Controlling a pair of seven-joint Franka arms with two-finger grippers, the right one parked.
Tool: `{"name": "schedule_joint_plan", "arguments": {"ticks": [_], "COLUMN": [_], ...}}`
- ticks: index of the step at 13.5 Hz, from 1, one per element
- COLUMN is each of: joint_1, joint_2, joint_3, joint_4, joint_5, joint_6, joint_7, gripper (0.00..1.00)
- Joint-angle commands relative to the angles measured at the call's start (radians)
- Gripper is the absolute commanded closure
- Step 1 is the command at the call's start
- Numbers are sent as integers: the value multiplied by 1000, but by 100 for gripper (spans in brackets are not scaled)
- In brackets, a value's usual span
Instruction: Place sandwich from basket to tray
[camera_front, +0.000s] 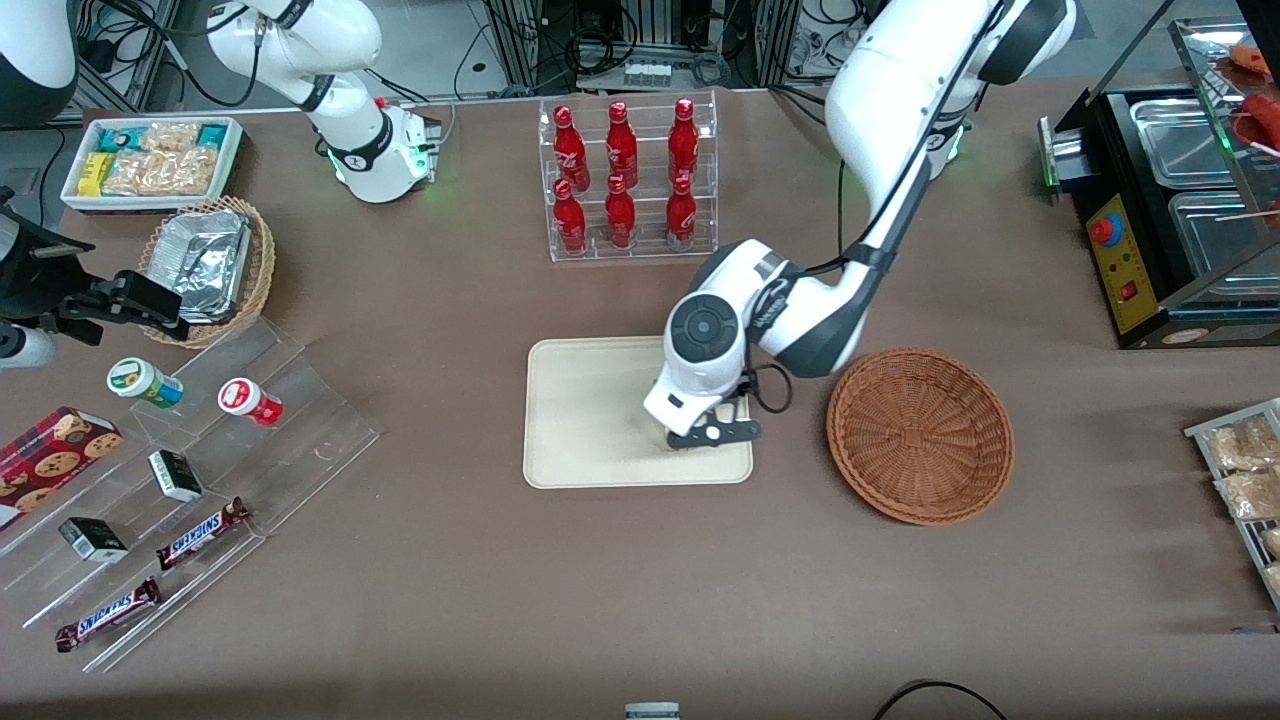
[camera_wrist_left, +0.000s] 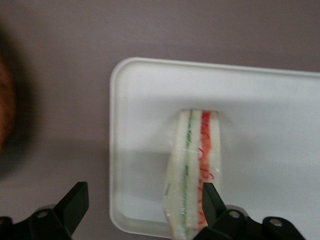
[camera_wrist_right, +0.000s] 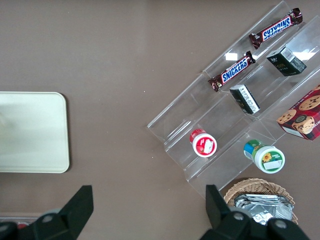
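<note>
We're in a robotics lab rigged as a mock snack shop: brown-covered table (camera_front: 500, 600), acrylic rack of red bottles (camera_front: 627, 180), stepped display with Snickers bars (camera_front: 200, 533), food warmer (camera_front: 1180, 210) (cable clutter and aluminium framing at the table's edge). The gripper (camera_front: 712, 432) hangs over the tray (camera_front: 580, 420).

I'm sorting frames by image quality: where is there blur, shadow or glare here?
Front view: sharp, evenly lit; the arm hides the sandwich, and the basket casts a soft shadow. Left wrist view: the sandwich on the tray is soft, the edge with the basket very blurred; the open pincer is dark, with a shadow across the tray. Right wrist view: glare on the acrylic steps.
</note>
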Motion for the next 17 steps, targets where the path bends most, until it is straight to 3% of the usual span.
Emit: {"name": "schedule_joint_plan", "arguments": {"ticks": [1,4,9,13,17], "joint_1": [-7,-7,-7,-7,-3], "joint_2": [-38,-99,-193,-253,-277], "joint_3": [33,75,220,303,340], "joint_4": [46,48,51,58,54], "joint_5": [-9,-24,-82,-81,-79], "joint_6": [-74,-126,-197,-257,-283], "joint_7": [-14,-9,26,280,397], "gripper": [0,0,0,0,0]}}
